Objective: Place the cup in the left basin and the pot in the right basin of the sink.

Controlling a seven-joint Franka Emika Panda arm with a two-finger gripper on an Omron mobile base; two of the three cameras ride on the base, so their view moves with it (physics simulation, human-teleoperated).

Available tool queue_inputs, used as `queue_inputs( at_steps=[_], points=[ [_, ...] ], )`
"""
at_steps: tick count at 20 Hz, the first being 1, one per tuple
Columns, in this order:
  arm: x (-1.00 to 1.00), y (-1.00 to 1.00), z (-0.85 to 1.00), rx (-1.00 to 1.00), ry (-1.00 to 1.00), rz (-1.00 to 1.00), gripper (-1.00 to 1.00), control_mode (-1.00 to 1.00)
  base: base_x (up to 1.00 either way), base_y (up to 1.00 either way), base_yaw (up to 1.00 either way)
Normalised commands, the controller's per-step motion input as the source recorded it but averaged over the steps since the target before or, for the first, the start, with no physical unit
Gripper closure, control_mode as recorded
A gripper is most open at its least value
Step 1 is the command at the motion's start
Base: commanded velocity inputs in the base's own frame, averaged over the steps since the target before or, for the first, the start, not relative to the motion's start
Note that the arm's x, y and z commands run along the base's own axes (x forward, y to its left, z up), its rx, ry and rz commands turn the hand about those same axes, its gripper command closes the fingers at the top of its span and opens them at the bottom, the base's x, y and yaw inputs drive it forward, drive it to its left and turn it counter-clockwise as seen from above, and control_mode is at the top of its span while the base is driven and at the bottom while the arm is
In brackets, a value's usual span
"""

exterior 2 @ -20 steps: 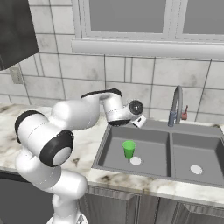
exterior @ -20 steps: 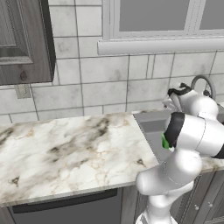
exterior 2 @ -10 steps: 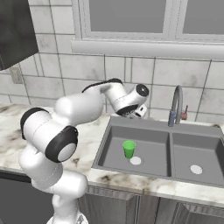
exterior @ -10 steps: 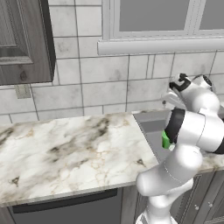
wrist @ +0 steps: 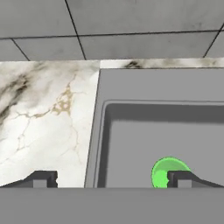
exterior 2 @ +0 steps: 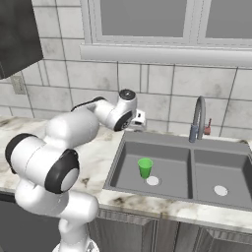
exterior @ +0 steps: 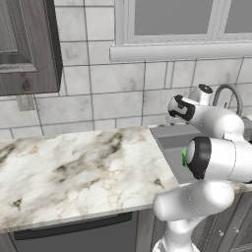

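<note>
Cup [exterior 2: 144,167] upright in left basin [exterior 2: 167,170], faucet [exterior 2: 197,118] behind

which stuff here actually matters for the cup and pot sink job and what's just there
Part of the job:
- cup, upright in the left basin
- right basin, holding nothing but its drain
- sink
- gripper, open, above the sink's left edge

Just there:
- faucet with its red lever
- marble counter
- wall cabinet
- window sill
</note>
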Motion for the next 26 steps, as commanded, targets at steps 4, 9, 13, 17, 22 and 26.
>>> queue_inputs(
  at_steps=[4, 9, 13, 17, 22, 26],
  points=[
    [-0.1, 0.13, 0.14, -0.07, -0.04, 0.13, -1.0, -1.0, 0.0, 0.0, 0.0],
    [0.0, 0.0, 0.36, 0.0, 0.0, 0.09, -1.0, -1.0, 0.0, 0.0, 0.0],
    [0.01, 0.0, 0.43, 0.03, 0.0, 0.02, -1.0, -1.0, 0.0, 0.0, 0.0],
    [0.07, 0.0, 0.27, 0.07, 0.0, 0.0, -1.0, -1.0, 0.0, 0.0, 0.0],
    [0.06, 0.0, 0.04, 0.03, 0.0, 0.0, -1.0, -1.0, 0.0, 0.0, 0.0],
    [0.0, 0.0, 0.0, 0.0, 0.0, 0.0, -1.0, 1.0, 0.0, 0.0, 0.0]
  ],
)
